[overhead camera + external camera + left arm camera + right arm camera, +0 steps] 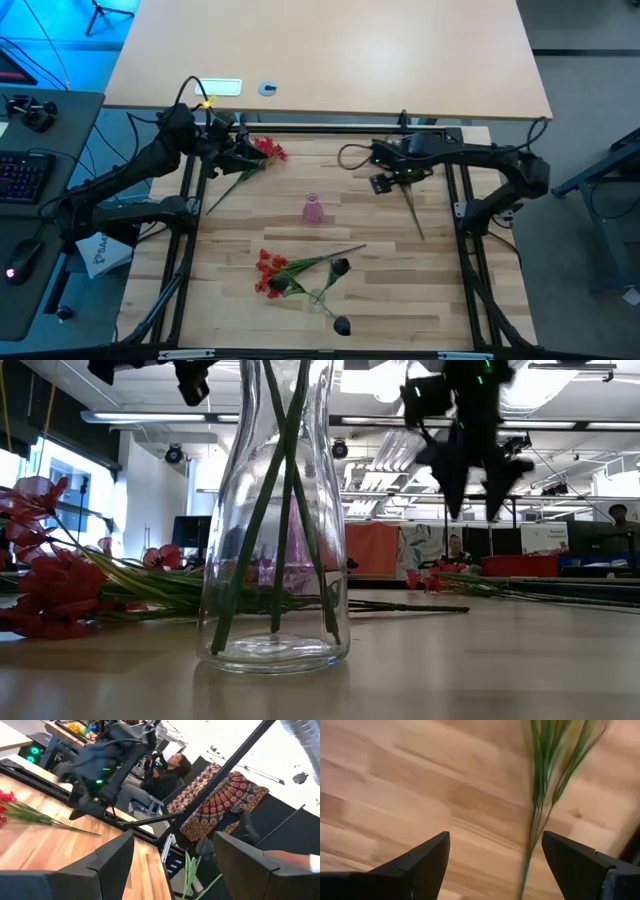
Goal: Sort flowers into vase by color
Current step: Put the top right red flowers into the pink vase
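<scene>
While both arms hang over the far half of the table, the right gripper (392,181) has fingers (427,857) spread wide and empty, pointing down at bare light wood planks (395,785). Just beside it a green stalk (412,208) lies on the wood, running toward the near edge; in the right wrist view its thin green blades (545,775) sit between the fingers but untouched. The left gripper (240,152) is partly open, holding nothing, right next to a red blossom bunch (268,150) whose stem (228,187) trails toward the near-left.

Between the grippers, nearer the table's middle, stands a small pink vase (313,209). Further toward the near edge is a clear glass vase (275,520) with green stems inside, topped by three dark blooms, and by it lie red blooms.

Surface: pale wood-plank tabletop (400,290) in a black frame, with a plain tan desk (330,50) behind. Room: a seated person (162,777), patterned cloth (225,800), ceiling strip lights (570,425), a keyboard (22,175) on the left.
</scene>
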Controlling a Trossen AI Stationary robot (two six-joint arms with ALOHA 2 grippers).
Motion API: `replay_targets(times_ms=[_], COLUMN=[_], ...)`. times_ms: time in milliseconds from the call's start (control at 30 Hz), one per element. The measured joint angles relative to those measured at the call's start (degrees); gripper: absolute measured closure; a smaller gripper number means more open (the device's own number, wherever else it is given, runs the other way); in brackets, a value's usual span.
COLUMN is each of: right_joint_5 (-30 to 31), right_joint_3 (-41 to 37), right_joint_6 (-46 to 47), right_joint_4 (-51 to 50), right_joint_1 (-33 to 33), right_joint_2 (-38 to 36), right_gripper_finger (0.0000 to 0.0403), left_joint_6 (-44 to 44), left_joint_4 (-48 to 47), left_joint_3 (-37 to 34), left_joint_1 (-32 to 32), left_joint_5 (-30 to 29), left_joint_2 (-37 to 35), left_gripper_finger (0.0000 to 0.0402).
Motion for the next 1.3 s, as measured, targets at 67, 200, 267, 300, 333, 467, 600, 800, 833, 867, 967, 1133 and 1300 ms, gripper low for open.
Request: replay_targets(times_ms=[67, 200, 267, 300, 333, 467, 600, 800, 833, 867, 967, 1133, 1300], right_joint_5=[-3.0, -4.9, -3.5, -3.6, -4.7, -8.8, -4.0, -2.1, -2.1, -2.2, -1.6, 0.3, -0.7], right_joint_3=[-6.2, -14.4, -17.9, -19.5, -20.8, -24.8, -25.2, -25.3, -25.3, -25.2, -25.0, -24.9, -23.1], right_joint_6=[-3.4, -8.5, -9.9, -10.2, -10.8, -10.9, -10.9, -9.7, -9.7, -9.4, -8.1, -9.1, -11.7], right_joint_4=[4.7, 4.8, 7.5, 9.9, 13.3, 24.9, 26.4, 27.6, 28.3, 28.7, 28.7, 28.8, 28.5], right_joint_1=[-4.1, -10.1, -11.9, -12.7, -13.5, -15.2, -15.8, -16.1, -16.1, -16.0, -15.1, -13.8, -13.3], right_joint_2=[-0.9, -1.4, -1.4, -1.4, -1.3, -1.3, -1.1, -0.9, -0.6, -0.2, 1.3, 3.8, 4.2], right_gripper_finger=[0.0092, 0.0092, 0.0092, 0.0092, 0.0092, 0.0092, 0.0092, 0.0109, 0.0116, 0.0124, 0.015, 0.019, 0.029], left_joint_6=[0.0, -1.4, -2.2, -2.5, -2.6, -2.9, -3.1, -3.2, -3.2, -3.2, -3.2, -3.1, -1.8], left_joint_4=[-0.2, -0.3, -0.3, -0.3, -0.3, -0.3, -0.2, -0.2, -0.2, -0.2, -0.2, -0.2, -0.2], left_joint_3=[0.0, 0.0, 0.0, 0.0, 0.0, 0.0, 0.0, 0.0, 0.0, 0.0, 0.0, 0.0, 0.0], left_joint_1=[0.0, 0.0, 0.0, 0.0, 0.0, 0.0, 0.0, 0.0, 0.0, 0.0, 0.0, 0.0, 0.0], left_joint_5=[-0.6, -2.7, -5.4, -6.8, -8.1, -12.0, -13.4, -13.2, -13.2, -13.2, -13.2, -12.6, -12.6], left_joint_2=[0.0, 0.0, 0.0, 0.0, 0.0, 0.0, 0.0, 0.0, 0.0, 0.0, 0.0, 0.0, 0.0], left_gripper_finger=[0.0142, 0.0142, 0.0142, 0.0142, 0.0142, 0.0142, 0.0142, 0.0142, 0.0142, 0.0142, 0.0142, 0.0142, 0.0142])
